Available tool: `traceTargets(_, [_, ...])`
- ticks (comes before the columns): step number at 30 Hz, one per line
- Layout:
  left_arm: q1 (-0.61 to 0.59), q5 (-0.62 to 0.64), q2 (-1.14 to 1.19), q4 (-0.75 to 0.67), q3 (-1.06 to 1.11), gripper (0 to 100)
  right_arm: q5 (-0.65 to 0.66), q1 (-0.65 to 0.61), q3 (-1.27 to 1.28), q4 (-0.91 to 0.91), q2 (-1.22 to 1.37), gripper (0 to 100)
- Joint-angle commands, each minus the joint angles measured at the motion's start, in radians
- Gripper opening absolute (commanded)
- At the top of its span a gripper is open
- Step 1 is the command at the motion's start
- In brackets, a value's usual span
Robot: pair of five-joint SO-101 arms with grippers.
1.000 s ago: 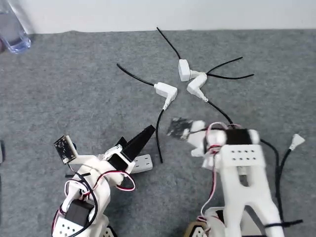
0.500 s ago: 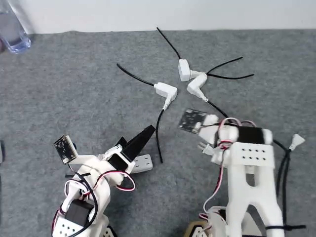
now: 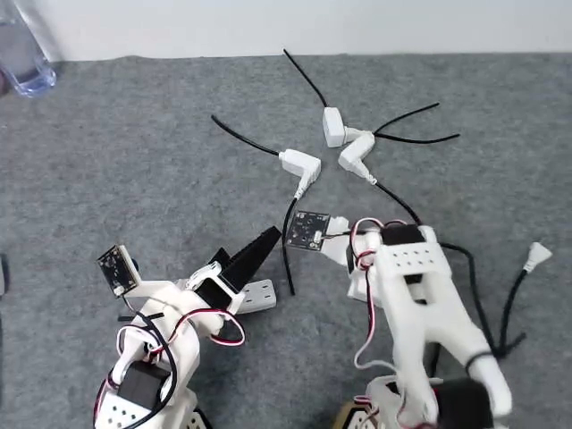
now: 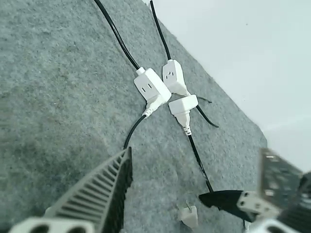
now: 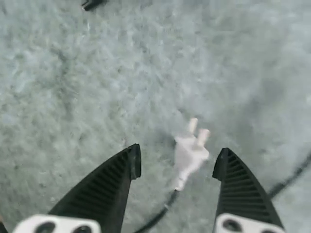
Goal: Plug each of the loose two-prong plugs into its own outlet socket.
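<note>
Ribbed right gripper (image 5: pixel 180 151) straddles white two-prong plug (image 5: pixel 190 153) on fuzzy grey mat (image 5: pixel 73 73)

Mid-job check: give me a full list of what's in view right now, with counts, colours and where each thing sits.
mat: one, grey, covers the table.
outlet sockets: four, white; three clustered mid-mat, one beside the left gripper.
loose plugs: two, white; one lies on the mat between the right gripper's fingers, one lies near the mat's right edge.
cords: several, black, run from the sockets and plugs.
clear container: one, transparent, far left corner.
wall: one, white, along the far edge.
left gripper: one, black and white, open, near side, short of the clustered sockets.
right gripper: one, black fingers, open, straddling a plug.
</note>
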Motion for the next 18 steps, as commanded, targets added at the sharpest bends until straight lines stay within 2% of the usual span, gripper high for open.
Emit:
traceTargets(1, [-0.005, 0.000, -0.006, -0.009, -0.008, 48, 0.014, 0.002, -0.072, -0.024, 0.070, 24.4])
traceTargets(10, [-0.002, 0.000, -0.006, -0.009, -0.008, 48, 0.057, 0.104, -0.127, -0.093, 0.186, 24.4])
traceTargets(18, [0.000, 0.000, -0.006, -0.009, -0.008, 48, 0.061, 0.096, -0.146, -0.062, 0.148, 24.4])
